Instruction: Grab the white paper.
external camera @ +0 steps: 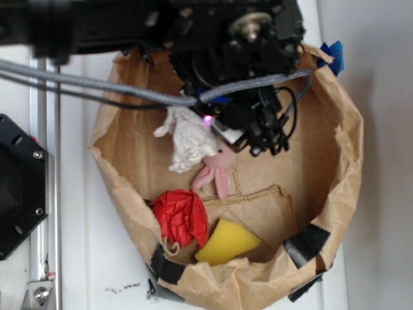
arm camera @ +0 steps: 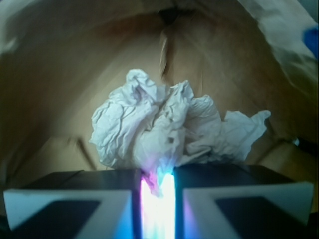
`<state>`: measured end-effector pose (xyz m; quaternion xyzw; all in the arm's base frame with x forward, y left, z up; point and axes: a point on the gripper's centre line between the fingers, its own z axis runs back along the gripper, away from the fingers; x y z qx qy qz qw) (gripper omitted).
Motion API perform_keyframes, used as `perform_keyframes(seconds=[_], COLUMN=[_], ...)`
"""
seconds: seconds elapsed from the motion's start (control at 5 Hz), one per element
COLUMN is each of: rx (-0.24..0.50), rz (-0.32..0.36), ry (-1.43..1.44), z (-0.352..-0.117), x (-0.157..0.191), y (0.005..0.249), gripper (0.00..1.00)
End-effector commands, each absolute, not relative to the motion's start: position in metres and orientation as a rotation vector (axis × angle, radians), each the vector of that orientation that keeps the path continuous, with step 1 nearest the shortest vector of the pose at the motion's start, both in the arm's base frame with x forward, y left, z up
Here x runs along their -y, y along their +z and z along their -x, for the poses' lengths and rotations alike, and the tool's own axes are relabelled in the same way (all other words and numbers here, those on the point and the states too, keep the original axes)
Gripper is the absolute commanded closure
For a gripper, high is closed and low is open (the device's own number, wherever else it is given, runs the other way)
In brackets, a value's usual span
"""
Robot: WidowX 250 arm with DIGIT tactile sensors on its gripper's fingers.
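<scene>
Hand (arm camera: 157, 196) clenched: in the wrist view the two pale pads (arm camera: 65, 206) sit almost touching, only a thin lit slit between them, with a fold of the white paper (arm camera: 159, 129) pinched in the slit. Grasp looks made, as far as the pictures show; whether the wad is off the floor of the brown paper enclosure (external camera: 335, 155) cannot be told. What is left, by my reading: lift it clear without the fold slipping out.

Paper: off-white, dry-looking, crumpled into an irregular wad, many sharp creases, one loose flap trailing toward 3 o'clock in the wrist view. In the exterior view it sits at about 8 o'clock of the hand.

Pink plush bunny (external camera: 218, 169): soft, limp, at 6 o'clock of the hand, touching the wad's lower edge.

Further out at 7 o'clock: red paper ball (external camera: 181, 216), tightly wrinkled. Beside it, yellow sponge wedge (external camera: 227, 242), smooth-faced.

Enclosure walls stiff, creased, patched with black tape (external camera: 306, 244).
</scene>
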<state>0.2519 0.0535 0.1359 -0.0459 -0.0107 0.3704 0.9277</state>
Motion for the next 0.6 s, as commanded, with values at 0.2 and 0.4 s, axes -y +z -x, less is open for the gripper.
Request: perform_keyframes(seconds=[0.2,0.4], rx=[0.167,0.209], rz=[0.079,0.037], ry=[0.746,0.767], z=[-0.2445,-0.246], x=[-0.0626,-0.0617], y=[0.1878,0.1827], gripper=[1.0,1.0])
